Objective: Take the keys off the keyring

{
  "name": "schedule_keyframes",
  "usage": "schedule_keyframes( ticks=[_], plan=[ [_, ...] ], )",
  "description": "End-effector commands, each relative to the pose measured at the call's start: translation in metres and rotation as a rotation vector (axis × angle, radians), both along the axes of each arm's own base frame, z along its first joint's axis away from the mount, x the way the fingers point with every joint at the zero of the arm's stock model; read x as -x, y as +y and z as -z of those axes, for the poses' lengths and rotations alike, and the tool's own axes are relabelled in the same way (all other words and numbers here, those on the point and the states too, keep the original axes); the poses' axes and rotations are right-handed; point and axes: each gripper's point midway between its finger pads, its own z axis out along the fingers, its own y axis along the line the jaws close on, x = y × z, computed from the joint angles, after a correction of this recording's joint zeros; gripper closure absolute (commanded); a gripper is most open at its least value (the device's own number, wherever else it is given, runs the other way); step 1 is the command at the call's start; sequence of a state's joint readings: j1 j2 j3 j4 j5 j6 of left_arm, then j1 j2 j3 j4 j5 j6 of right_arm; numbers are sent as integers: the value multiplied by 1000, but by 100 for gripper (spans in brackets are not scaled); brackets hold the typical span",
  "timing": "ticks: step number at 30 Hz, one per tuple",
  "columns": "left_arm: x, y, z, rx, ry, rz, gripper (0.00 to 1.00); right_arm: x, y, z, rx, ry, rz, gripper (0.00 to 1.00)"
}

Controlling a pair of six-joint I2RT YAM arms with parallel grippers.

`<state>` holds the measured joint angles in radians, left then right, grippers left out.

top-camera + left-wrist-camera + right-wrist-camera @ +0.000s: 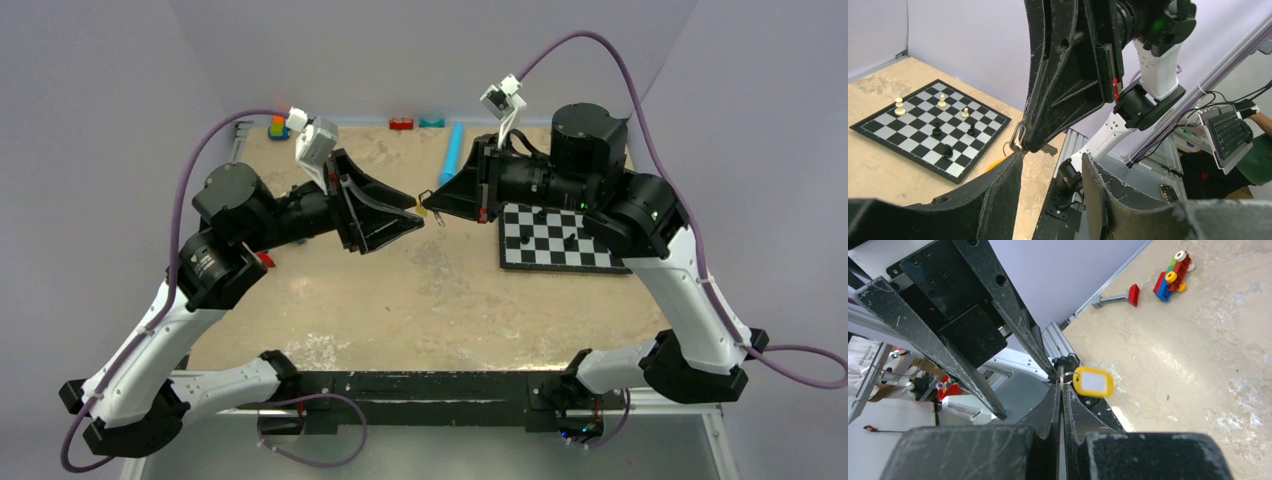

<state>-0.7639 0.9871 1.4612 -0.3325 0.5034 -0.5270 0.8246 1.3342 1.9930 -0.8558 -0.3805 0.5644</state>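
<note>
My right gripper (438, 203) is shut on the thin silver keyring (1062, 381) and holds it in the air above the table's middle. The key's yellow head (1093, 381), with a white label, hangs from the ring just beyond the right gripper's (1061, 388) tips. My left gripper (420, 218) is open and faces the right one tip to tip. In the left wrist view the keyring (1017, 138) sticks out of the right gripper's tip. One finger (1010, 172) of the left gripper (1052, 157) is just below the ring. The yellow head (994, 163) shows there only as a blur behind that finger.
A chessboard (560, 240) with several pieces lies right of centre and also shows in the left wrist view (930, 127). A light-blue cylinder (455, 148) lies at the back. Toy blocks (278, 127) sit at the back left and show in the right wrist view (1173, 276).
</note>
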Motion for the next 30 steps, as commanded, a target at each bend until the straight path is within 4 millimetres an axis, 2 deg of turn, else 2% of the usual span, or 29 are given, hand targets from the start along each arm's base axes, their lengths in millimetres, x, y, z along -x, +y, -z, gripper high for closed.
schedule_keyframes(
  ticks=[1, 9, 25, 28, 30],
  plan=[
    [-6, -1, -13, 15, -55, -36, 50, -2, -4, -11, -20, -11, 39, 100],
    [-16, -2, -10, 2, -77, -78, 57, 3, -4, -17, -32, -17, 16, 100],
    [-16, -9, -12, 22, -78, -47, 91, 14, -2, -22, -71, -20, -42, 100],
    [-17, -9, -11, 16, -76, -52, 92, 17, -4, -25, -80, -24, -47, 100],
    [-17, -8, -6, 0, -73, -55, 82, 16, -5, -27, -77, -27, -37, 100]
  ],
)
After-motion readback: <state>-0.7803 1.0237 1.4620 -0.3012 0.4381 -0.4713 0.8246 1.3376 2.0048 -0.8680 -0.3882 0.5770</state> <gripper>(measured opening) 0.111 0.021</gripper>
